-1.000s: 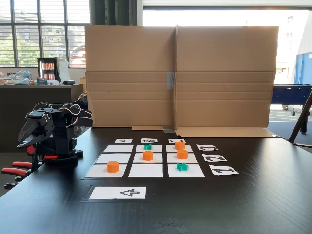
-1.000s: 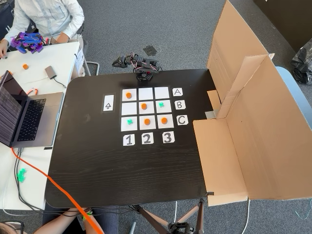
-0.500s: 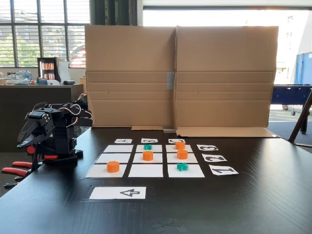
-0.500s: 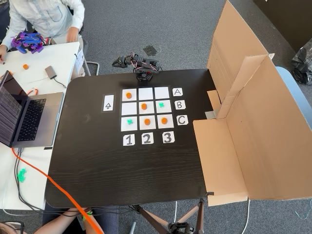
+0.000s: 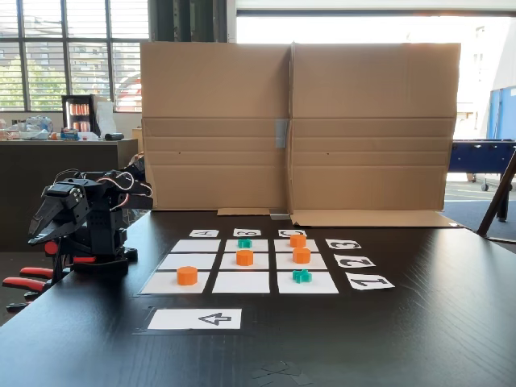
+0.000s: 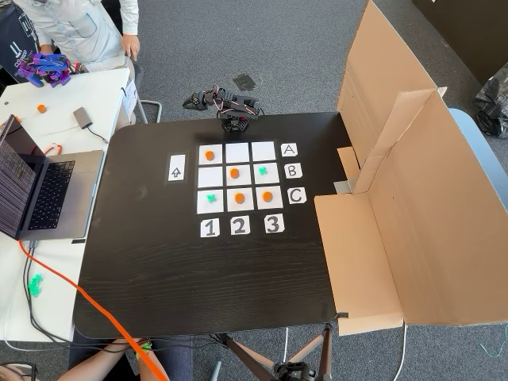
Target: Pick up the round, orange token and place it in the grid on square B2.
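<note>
Round orange token (image 5: 244, 257) upright on square B2 (image 5: 243, 263), short cylinder.

Dark wood-grain bench (image 5: 419, 322) with a soft sheen. Matt white paper squares (image 5: 240, 281) and arrow card (image 5: 195, 318). Smooth bright-orange plastic pucks (image 5: 187, 275); glossy green plastic crosses (image 5: 301, 276). Rough matt brown cardboard screen (image 5: 298, 121) at the far edge. Black plastic arm (image 5: 85, 222), far left. Grey carpet floor (image 6: 198, 48).

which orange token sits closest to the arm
The orange token on square A1, in the row beside the arm and the column by the arrow card. The other three sit in rows B and C, farther away.
</note>
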